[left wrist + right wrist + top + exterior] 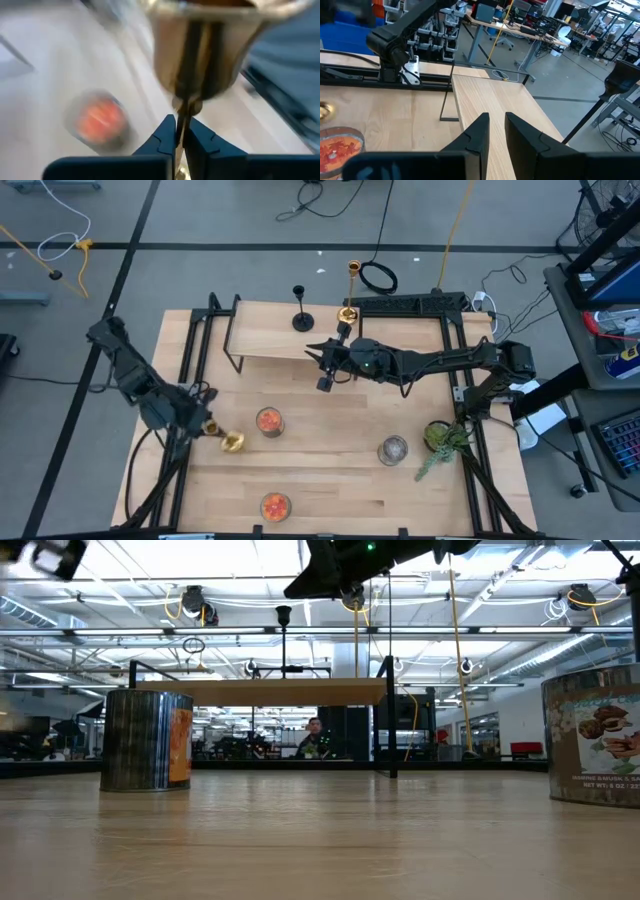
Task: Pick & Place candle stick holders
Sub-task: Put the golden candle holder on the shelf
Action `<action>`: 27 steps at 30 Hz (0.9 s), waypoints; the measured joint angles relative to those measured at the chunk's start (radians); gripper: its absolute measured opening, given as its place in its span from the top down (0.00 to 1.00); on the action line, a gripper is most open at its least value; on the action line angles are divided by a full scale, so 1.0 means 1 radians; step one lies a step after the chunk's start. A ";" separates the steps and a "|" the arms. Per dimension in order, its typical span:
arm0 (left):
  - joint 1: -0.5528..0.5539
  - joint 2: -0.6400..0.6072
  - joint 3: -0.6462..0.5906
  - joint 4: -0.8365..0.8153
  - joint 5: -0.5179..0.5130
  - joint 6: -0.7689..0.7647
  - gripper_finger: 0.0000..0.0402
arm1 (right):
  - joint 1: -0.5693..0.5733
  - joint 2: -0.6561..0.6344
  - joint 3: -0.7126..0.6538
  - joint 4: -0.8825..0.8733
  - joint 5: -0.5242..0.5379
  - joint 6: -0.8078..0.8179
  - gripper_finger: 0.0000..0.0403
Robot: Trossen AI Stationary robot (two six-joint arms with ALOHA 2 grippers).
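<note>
One gold brass holder (231,442) is held tipped above the table's left side, thin stem pinched, flared base (210,45) facing out. A second gold holder (349,298) and the shorter matte black holder (301,308) stand upright on the raised shelf

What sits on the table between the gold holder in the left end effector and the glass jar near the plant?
In the high view, one red-filled jar lies between the gold holder in the left end effector and the glass jar; otherwise bare wood.

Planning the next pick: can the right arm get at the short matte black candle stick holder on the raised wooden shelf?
Probably yes. The right gripper hangs empty just in front of the raised wooden shelf, and the short matte black candle stick holder stands clear, the tall gold brass holder apart to one side.
</note>
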 joint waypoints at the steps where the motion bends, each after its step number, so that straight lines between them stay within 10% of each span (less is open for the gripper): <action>1: 0.011 0.000 0.016 0.020 -0.032 0.039 0.96 | 0.000 0.000 0.000 0.004 0.000 0.000 0.86; 15: 0.220 0.075 0.326 0.056 -0.284 0.205 0.96 | 0.000 0.000 -0.001 0.039 0.000 0.003 0.86; 27: 0.620 0.238 0.475 0.222 -0.426 0.311 0.96 | 0.000 0.000 -0.001 0.083 0.000 0.003 0.86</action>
